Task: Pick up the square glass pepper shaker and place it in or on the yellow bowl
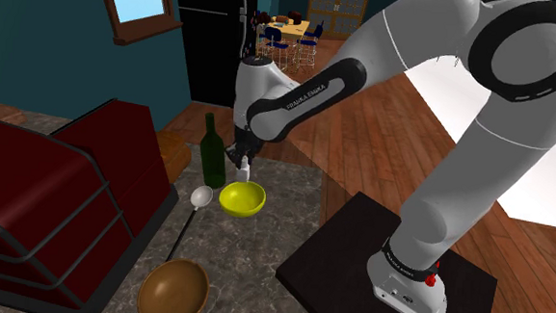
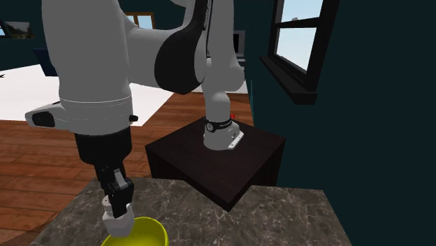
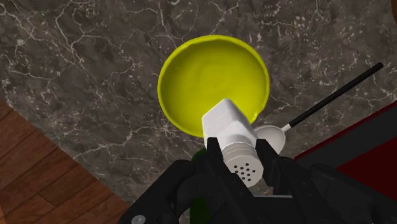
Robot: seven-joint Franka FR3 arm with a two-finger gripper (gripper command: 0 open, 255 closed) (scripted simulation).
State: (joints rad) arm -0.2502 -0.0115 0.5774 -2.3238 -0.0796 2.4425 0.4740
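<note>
A white square pepper shaker (image 3: pixel 231 135) with a perforated cap is clasped between my black fingers (image 3: pixel 212 159). My gripper (image 3: pixel 240 154) is shut on it and hangs just above the near rim of the yellow bowl (image 3: pixel 203 76). From the shoulder view, the shaker (image 1: pixel 244 169) hangs from the gripper (image 1: pixel 242 161) directly over the yellow bowl (image 1: pixel 241 198) on the dark marble counter. In the second exterior view the gripper (image 2: pixel 116 203) holds the shaker (image 2: pixel 119 221) a little above the bowl (image 2: pixel 144 234).
A green bottle (image 1: pixel 212 150) stands just behind the bowl. Beside it lies a long-handled spoon (image 1: pixel 200 197). A brown bowl (image 1: pixel 173 291) sits nearer the front, and a dark red wire-framed rack (image 1: pixel 62 199) is at the shoulder view's left. The black stand (image 1: pixel 358 260) borders the counter.
</note>
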